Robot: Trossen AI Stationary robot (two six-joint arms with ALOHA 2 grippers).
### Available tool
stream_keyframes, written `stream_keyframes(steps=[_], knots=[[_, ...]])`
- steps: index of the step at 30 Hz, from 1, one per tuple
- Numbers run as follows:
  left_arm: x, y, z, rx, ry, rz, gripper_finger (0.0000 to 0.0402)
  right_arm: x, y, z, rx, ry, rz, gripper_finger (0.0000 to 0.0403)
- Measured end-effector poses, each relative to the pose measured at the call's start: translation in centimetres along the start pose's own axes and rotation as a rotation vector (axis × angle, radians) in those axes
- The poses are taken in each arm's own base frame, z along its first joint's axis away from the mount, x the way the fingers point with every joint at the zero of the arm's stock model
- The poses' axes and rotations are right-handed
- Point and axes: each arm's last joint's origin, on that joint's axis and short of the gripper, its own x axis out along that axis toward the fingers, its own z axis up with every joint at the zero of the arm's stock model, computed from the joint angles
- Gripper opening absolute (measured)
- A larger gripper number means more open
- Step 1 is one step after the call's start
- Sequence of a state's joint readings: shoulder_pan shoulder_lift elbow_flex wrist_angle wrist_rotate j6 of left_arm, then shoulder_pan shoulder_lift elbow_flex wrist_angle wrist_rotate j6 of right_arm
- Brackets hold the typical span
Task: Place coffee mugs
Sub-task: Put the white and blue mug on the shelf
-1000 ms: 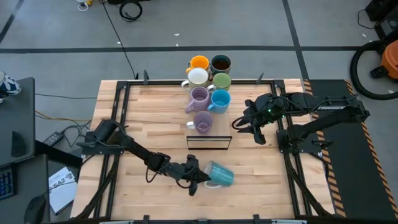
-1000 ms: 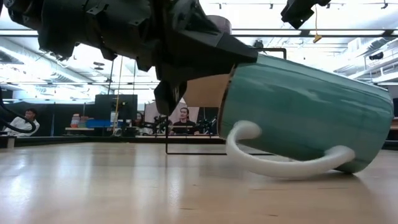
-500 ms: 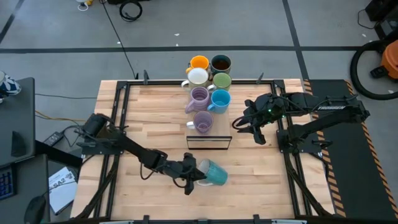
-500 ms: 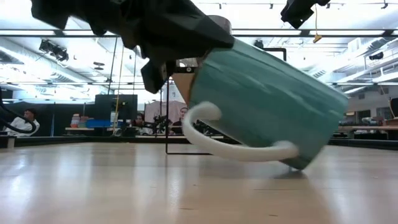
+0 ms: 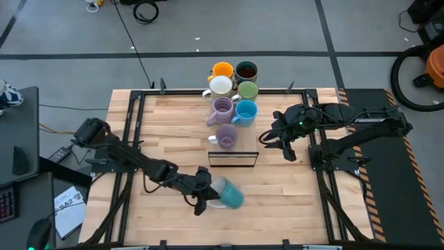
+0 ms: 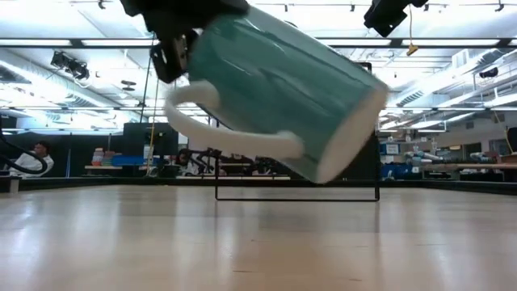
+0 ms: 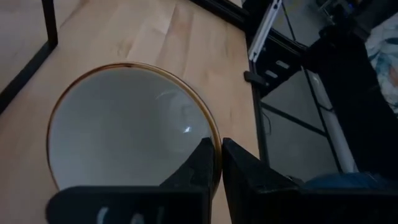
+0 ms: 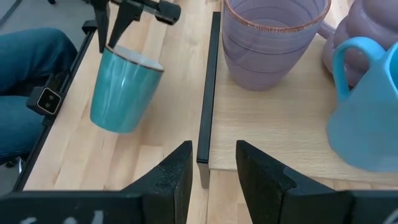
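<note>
The larger teal mug (image 5: 227, 194) with a white handle (image 6: 234, 137) hangs in my left gripper (image 5: 202, 192), which is shut on it near the table's near middle. The low view shows the teal mug (image 6: 279, 89) lifted and tilted, base toward the lower right. Seven other mugs stand grouped at the far middle: orange (image 5: 222, 69), dark teal (image 5: 245, 70), pale (image 5: 220, 85), green (image 5: 247, 89), a lilac one (image 5: 222, 107), bright blue (image 5: 245, 111) and a second lilac one (image 5: 227, 135). My right gripper (image 5: 284, 147) hovers open to their right. My left gripper pinches the teal mug's rim (image 7: 215, 142), one finger (image 7: 198, 167) inside the white hollow and the other (image 7: 245, 177) outside the wall. The fingers come from the table's left, slanting down. The mug is lifted clear of the table, tilted, handle underneath.
A black wire frame (image 5: 233, 159) stands between the mug group and the held mug; its bar (image 8: 208, 93) lies just past my right gripper (image 8: 208, 171). A person's leg in jeans (image 8: 31, 74) shows beyond the table edge. Bare wood (image 5: 291, 201) lies to the right.
My left gripper has moved up and toward the table's left edge, staying shut on the rim. The teal mug, which lay on its side on the table, has been lifted clear and tipped, its rim end rising and its base swinging down.
</note>
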State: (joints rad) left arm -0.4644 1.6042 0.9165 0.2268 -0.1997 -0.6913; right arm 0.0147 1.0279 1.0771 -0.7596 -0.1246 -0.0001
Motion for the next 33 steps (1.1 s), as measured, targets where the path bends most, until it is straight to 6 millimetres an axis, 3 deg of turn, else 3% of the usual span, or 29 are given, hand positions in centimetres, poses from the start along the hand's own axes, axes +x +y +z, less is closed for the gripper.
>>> stream_keyframes(steps=[7,14,20,26,33], knots=[[-1.8,-0.7,1.3,-0.020,0.101,0.029,0.0024,0.0,0.0,0.0,-0.001,-0.001,0.000,0.0129],[-4.0,-3.5,5.4,0.060,0.271,0.165,0.0024,0.0,0.0,0.0,-0.001,-0.004,0.000,0.0129],[-5.3,-5.0,7.6,0.061,0.259,0.168,0.0024,0.0,0.0,0.0,-0.002,-0.004,0.000,0.0129],[-4.6,-4.7,7.1,0.068,0.295,0.196,0.0024,0.0,0.0,0.0,-0.002,-0.004,0.000,0.0129],[-1.9,-4.0,5.3,0.079,0.361,0.253,0.0024,0.0,0.0,0.0,-0.002,-0.004,0.000,0.0129]])
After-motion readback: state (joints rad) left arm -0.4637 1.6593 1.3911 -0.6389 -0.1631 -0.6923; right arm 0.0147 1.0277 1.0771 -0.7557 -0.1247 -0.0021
